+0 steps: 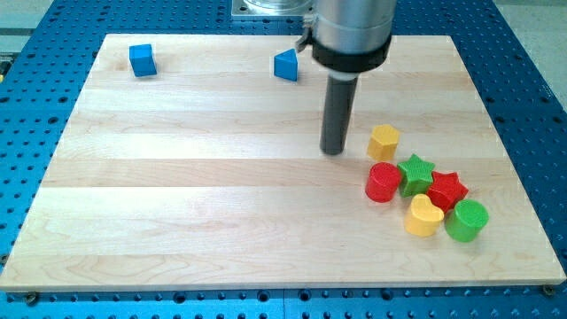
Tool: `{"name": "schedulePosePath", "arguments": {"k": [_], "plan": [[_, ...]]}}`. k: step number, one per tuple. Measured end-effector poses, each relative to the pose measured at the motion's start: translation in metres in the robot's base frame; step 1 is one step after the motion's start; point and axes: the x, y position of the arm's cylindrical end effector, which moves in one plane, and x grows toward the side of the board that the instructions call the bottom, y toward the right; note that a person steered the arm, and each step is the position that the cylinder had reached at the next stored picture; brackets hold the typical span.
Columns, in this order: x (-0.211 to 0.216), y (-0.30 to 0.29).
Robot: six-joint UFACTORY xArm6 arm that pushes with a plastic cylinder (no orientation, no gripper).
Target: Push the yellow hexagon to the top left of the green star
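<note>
The yellow hexagon (384,141) lies on the wooden board at the view's right, just above and left of the green star (415,173). My tip (333,151) rests on the board a short way to the left of the yellow hexagon, with a small gap between them. The green star sits in a tight cluster with a red cylinder (384,182) on its left and a red star (447,190) on its lower right.
A yellow heart (423,215) and a green cylinder (466,220) lie below the cluster. A blue cube (142,59) sits at the top left and a blue triangular block (286,65) at the top middle. The board's (177,177) right edge is near the cluster.
</note>
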Motion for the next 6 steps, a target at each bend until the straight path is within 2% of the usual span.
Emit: {"name": "schedulePosePath", "arguments": {"k": [1, 2, 3, 4, 5, 6], "plan": [[-0.011, 0.059], [0.013, 0.091], [0.039, 0.091], [0.005, 0.091], [-0.012, 0.045], [0.042, 0.061]]}}
